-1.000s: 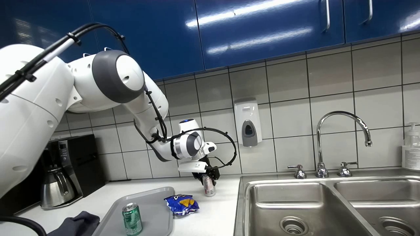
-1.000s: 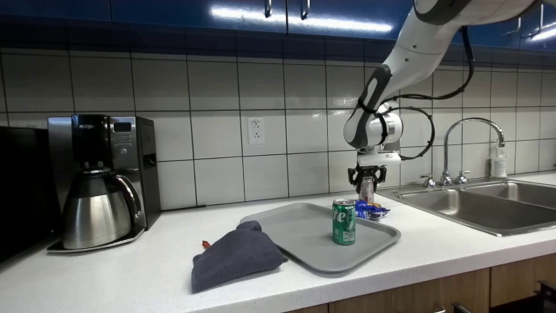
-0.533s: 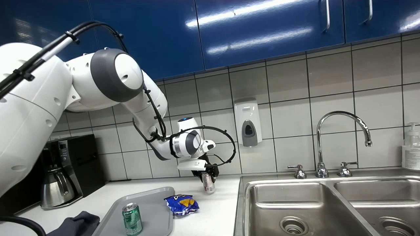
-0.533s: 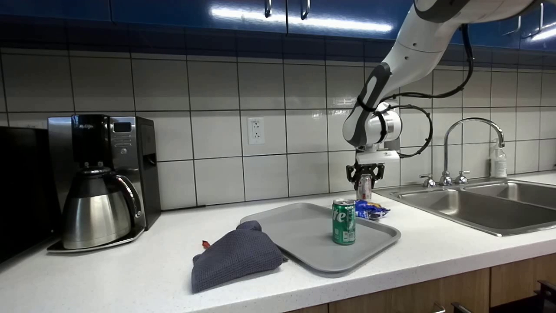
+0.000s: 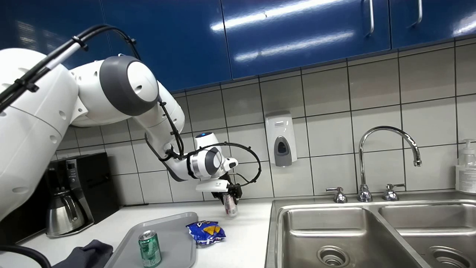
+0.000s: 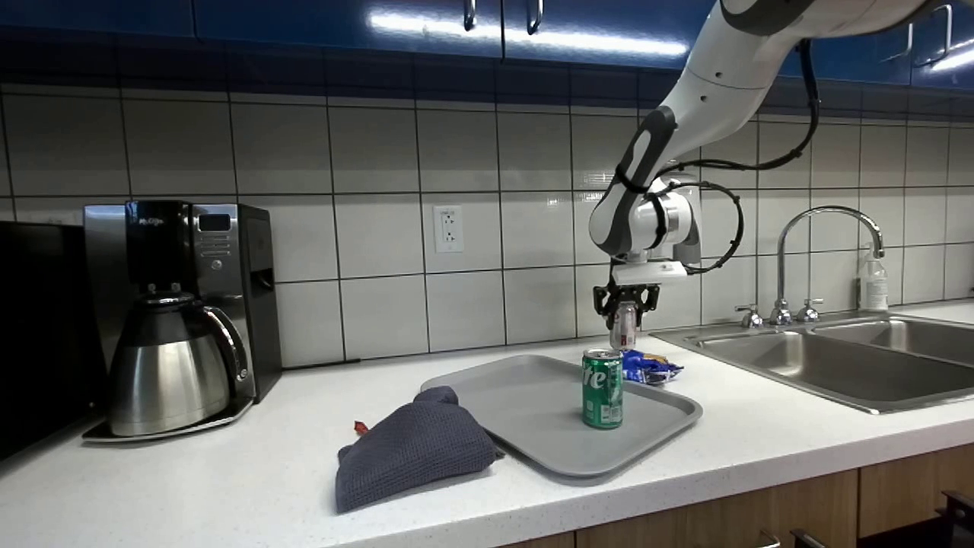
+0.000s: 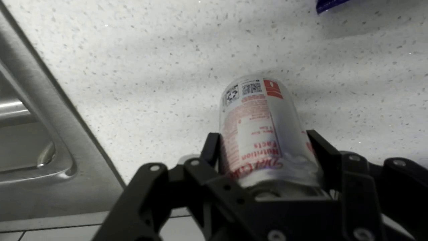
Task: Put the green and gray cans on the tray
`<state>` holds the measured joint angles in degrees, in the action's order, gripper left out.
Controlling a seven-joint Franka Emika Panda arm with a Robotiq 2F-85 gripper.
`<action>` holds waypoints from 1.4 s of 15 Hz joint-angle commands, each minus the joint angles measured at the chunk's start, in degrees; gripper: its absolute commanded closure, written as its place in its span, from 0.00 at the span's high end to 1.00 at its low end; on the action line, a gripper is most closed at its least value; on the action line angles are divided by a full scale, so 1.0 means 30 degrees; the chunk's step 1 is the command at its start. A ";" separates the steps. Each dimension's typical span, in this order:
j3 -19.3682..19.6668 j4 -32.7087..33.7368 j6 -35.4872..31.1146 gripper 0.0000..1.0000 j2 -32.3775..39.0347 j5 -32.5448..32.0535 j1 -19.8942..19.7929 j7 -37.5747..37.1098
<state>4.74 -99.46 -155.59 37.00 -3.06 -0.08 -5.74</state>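
Gray can (image 7: pixel 262 130): clamped in tool (image 6: pixel 624 320) by upper sides; leaves lower end free, probably for landing on tray (image 6: pixel 525 403) beside green can (image 6: pixel 603 390).

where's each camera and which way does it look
An exterior view: room side, faces tiled wall and sink; arm at picture left.
An exterior view: room side, faces coffee maker and tray; arm at upper right.
Wrist view: arm-mounted above the gray can, looking down; end effector at bottom.
Both exterior views share the green can on the tray.
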 commanded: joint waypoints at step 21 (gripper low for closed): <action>-0.2201 -0.1570 0.0061 0.41 -0.2365 0.0407 0.0144 0.2765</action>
<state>0.32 -100.87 -156.86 33.51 -3.04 1.93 -0.75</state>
